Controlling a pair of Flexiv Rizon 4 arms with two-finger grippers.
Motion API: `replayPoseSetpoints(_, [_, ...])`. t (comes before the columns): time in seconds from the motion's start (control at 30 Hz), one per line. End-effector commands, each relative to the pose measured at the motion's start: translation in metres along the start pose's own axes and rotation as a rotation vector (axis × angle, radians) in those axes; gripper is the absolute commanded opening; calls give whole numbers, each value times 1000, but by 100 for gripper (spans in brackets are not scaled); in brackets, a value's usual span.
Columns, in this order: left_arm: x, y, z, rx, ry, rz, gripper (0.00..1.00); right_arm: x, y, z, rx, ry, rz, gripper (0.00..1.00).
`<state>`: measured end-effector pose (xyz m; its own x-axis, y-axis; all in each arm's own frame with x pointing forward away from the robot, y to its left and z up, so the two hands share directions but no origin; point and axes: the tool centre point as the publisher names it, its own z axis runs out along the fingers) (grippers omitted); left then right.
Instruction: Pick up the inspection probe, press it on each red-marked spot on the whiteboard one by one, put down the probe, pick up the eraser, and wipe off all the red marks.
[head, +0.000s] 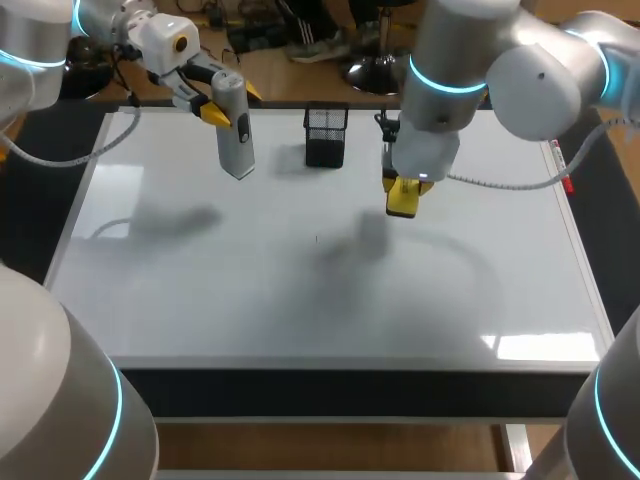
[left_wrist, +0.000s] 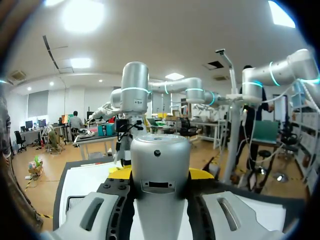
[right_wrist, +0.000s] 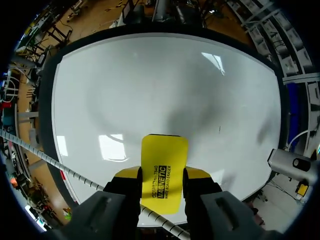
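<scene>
A grey inspection probe hangs upright over the whiteboard's far left part, with my left gripper shut on its upper end. In the left wrist view the probe stands between the yellow fingertips. My right gripper hovers above the board's middle right, shut on a yellow eraser. The right wrist view shows the eraser clamped between its fingers, above the whiteboard. A tiny dark speck shows near the board's centre; I see no red marks.
A black mesh pen holder stands at the board's far edge, between the two grippers. A red marker lies along the board's right rim.
</scene>
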<state>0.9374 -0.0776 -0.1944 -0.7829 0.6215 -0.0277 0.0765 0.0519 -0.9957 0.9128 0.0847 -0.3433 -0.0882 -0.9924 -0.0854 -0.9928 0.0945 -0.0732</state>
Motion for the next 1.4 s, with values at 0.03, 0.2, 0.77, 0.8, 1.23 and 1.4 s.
replayPoseSetpoints(0.03, [-1, 0, -1, 2, 4, 0, 0, -8, -30, 8, -26, 4, -6, 0])
replayPoseSetpoints(0.2, [-1, 0, -1, 2, 4, 0, 0, -12, -57, 19, -35, -8, -16, 0])
replayPoseSetpoints(0.77, [-1, 0, -1, 2, 4, 0, 0, -18, -129, 54, -58, 29, -76, 0])
replayPoseSetpoints(0.8, [-1, 0, -1, 2, 4, 0, 0, -18, -131, 55, -60, 41, -85, 0])
replayPoseSetpoints(1.23, [-1, 0, -1, 2, 4, 0, 0, -8, -147, 64, -86, 79, -89, 0])
replayPoseSetpoints(1.4, [-1, 0, -1, 2, 4, 0, 0, -2, -148, 68, -95, 89, -84, 0])
